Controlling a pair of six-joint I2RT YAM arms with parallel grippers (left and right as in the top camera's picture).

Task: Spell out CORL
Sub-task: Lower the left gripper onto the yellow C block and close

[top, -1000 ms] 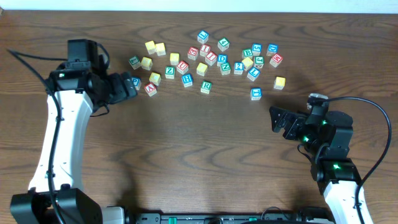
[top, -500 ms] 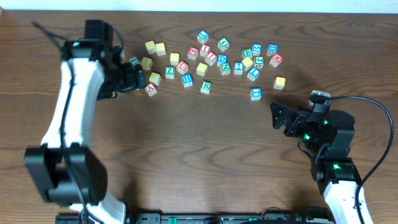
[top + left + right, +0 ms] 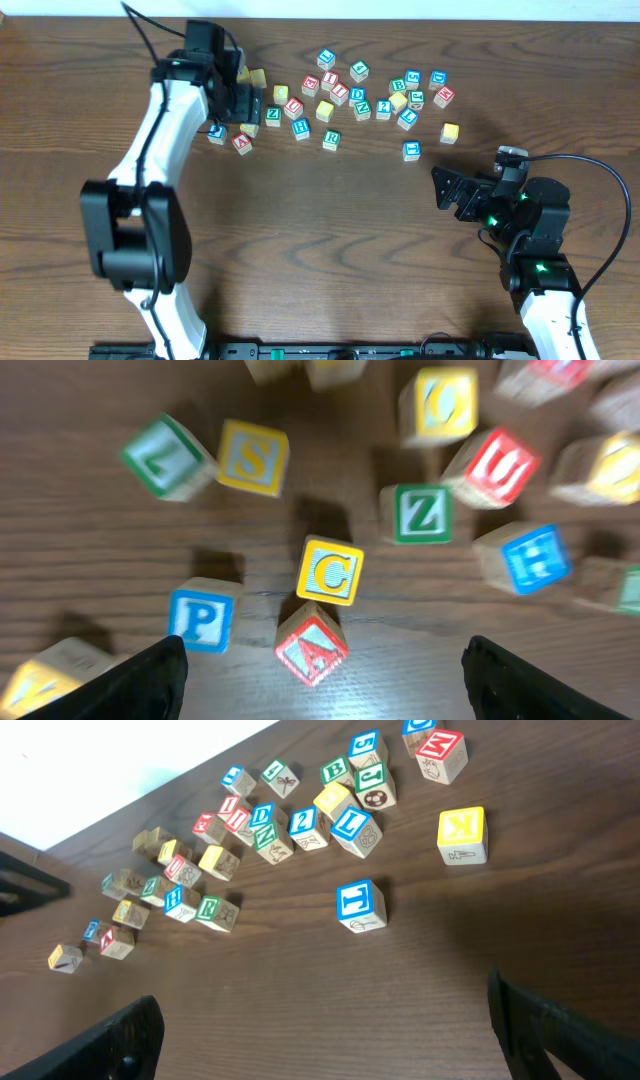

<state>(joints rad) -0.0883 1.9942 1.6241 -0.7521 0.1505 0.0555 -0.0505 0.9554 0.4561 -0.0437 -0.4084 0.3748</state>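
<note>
Lettered wooden blocks lie scattered across the far half of the table. In the left wrist view a yellow C block (image 3: 330,570) sits just beyond a red A block (image 3: 312,645), with a yellow O block (image 3: 440,402) farther off. A green R block (image 3: 331,139) and a blue L block (image 3: 406,118) show in the overhead view. My left gripper (image 3: 325,695) is open and empty, hovering over the left blocks (image 3: 240,105). My right gripper (image 3: 325,1030) is open and empty, over bare table at the right (image 3: 447,190).
A blue P block (image 3: 203,615), yellow S block (image 3: 253,457), green Z block (image 3: 421,513), red U block (image 3: 500,465) and blue H block (image 3: 522,557) crowd around the C. A yellow K block (image 3: 461,835) and a blue block (image 3: 360,905) lie nearest the right gripper.
My left arm has swung toward the far side and right, from beside the left blocks to over them. The right arm has not moved.
</note>
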